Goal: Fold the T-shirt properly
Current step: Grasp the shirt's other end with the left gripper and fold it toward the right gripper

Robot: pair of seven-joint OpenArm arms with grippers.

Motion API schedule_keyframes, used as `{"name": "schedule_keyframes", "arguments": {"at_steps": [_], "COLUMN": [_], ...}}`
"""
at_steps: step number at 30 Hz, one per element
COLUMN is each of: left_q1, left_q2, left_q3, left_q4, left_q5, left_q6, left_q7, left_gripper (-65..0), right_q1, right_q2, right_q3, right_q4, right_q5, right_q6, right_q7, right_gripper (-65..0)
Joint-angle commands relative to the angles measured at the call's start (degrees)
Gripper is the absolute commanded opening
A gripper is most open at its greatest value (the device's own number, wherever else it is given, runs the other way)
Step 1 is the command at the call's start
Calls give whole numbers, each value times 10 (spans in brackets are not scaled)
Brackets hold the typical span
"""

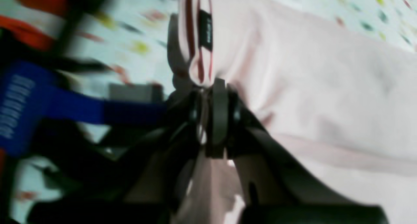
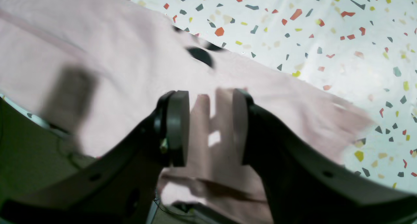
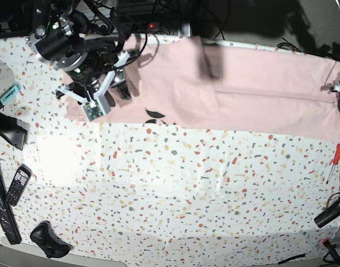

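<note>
Right gripper (image 2: 208, 126): working at the far left of the base view, jaws standing apart with pink cloth lying loose between the pads, not pinched.
T-shirt (image 3: 253, 94): lying as a long pale pink band along the far edge of the speckled table (image 3: 175, 189), stretching between the two arms; bits of black lettering (image 3: 154, 115) are showing at its near edge.
Left gripper (image 1: 211, 116): sitting at the far right edge of the base view, jaws pressing together on a bunched fold of the T-shirt near its collar label (image 1: 205, 30).
Near left edge: a remote control is lying on the table.
</note>
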Motion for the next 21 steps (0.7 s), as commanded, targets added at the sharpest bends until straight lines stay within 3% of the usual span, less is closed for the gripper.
{"name": "schedule_keyframes", "arguments": {"at_steps": [1,6,12,21], "left_q1": [-6,5,62,110], "left_q2": [-19,-28,-24,45], "left_q3": [-6,-6,-6,4], "left_q4": [21,102,278,482], "left_q5": [-8,-9,-100,-217], "left_q6": [-6,-4,-3,-4], "left_q7": [-14,65,156,280], "left_gripper": [-650,-650,-650,-650], "right_q1": [3,3,3,3], "right_q2": [2,2,2,2], "right_q3": [1,1,1,1], "right_q4": [7,3,3,3], "right_q5": [5,5,5,5], "right_q6": [0,0,0,0], "right_q7": [17,30,30,38], "right_gripper": [-434,-434,-434,-434]}}
